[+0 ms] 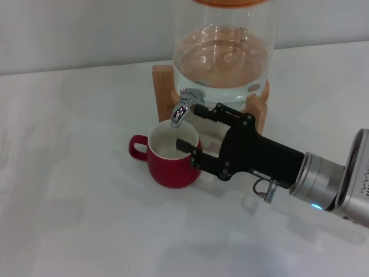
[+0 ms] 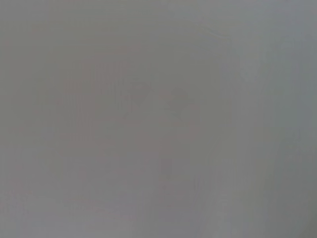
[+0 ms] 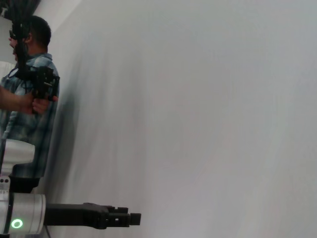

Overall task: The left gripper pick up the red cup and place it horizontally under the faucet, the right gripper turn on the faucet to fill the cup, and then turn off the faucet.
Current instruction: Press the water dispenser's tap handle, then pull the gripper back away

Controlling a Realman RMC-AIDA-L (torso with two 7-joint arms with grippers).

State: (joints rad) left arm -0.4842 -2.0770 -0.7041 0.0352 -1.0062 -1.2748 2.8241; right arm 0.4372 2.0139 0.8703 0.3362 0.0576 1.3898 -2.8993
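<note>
Right pincer point(image 1: 193, 130) spread open at faucet point(image 1: 183, 108), above red cup point(image 1: 172, 158)

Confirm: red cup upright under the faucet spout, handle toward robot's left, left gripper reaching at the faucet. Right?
Not quite: the right gripper, blue-lit, is reaching at the faucet, per the head view. The left gripper sits away, seen only in the right wrist view. The red cup is upright under the spout, handle toward the robot's left.

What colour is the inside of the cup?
Cream-white inside the red cup; the head view shows it best.
</note>
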